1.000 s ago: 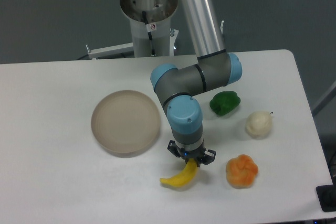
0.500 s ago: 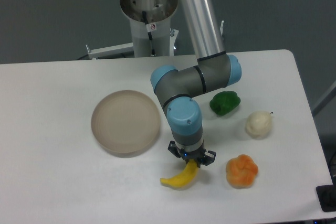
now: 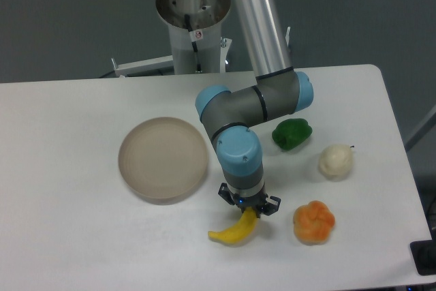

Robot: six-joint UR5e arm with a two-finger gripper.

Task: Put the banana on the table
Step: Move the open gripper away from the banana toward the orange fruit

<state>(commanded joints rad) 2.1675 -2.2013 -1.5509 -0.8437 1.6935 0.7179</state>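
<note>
Round beige dish (image 3: 163, 159) left of centre on the table (image 3: 61, 236). Near the front edge, banana (image 3: 232, 232) lying on the tabletop, upper end between the gripper (image 3: 248, 207) fingers; clamped or loose, cannot tell. Rightward: orange fruit (image 3: 314, 222), green pepper (image 3: 292, 133), white fruit (image 3: 336, 161).

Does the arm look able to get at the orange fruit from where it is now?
Probably yes: the orange fruit sits apart on bare table, though the gripper is on the banana.

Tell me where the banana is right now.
The banana is low on the white table near its front edge, its upper end at the gripper, between the beige dish and the orange fruit.
</note>
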